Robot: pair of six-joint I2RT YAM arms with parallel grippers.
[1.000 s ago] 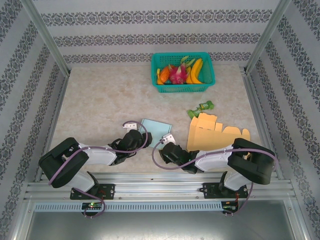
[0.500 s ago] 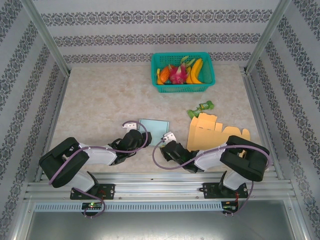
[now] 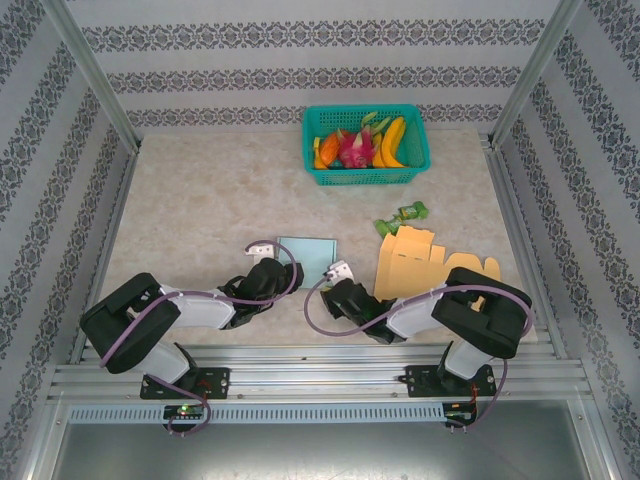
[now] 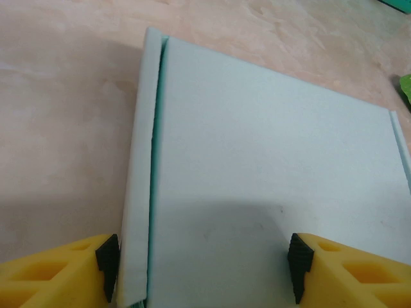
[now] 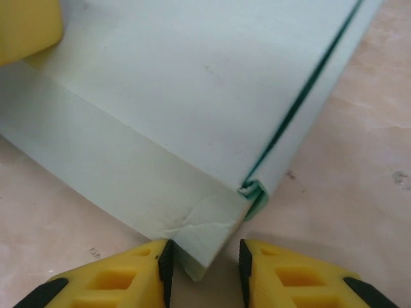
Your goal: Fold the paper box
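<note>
The paper box (image 3: 308, 254) is a pale mint carton lying flat on the table, its lid down. My left gripper (image 3: 264, 257) is at its left side. In the left wrist view this gripper (image 4: 202, 266) stands open and wide: one pad is beside the box's (image 4: 270, 167) left side wall, the other over the lid. My right gripper (image 3: 338, 275) is at the box's near right corner. In the right wrist view its jaws (image 5: 204, 269) are narrowly open around that creased corner (image 5: 205, 237); the left pad is close against it, the right pad apart.
A green basket (image 3: 412, 172) of toy fruit stands at the back. A flat orange cardboard cut-out (image 3: 420, 268) lies right of the box, with a small green toy (image 3: 402, 216) behind it. Metal rails edge the table on both sides and in front.
The box has turned slightly and now lies squarer to the table. My right gripper has crept toward its corner and opened a little. The left gripper has hardly moved.
</note>
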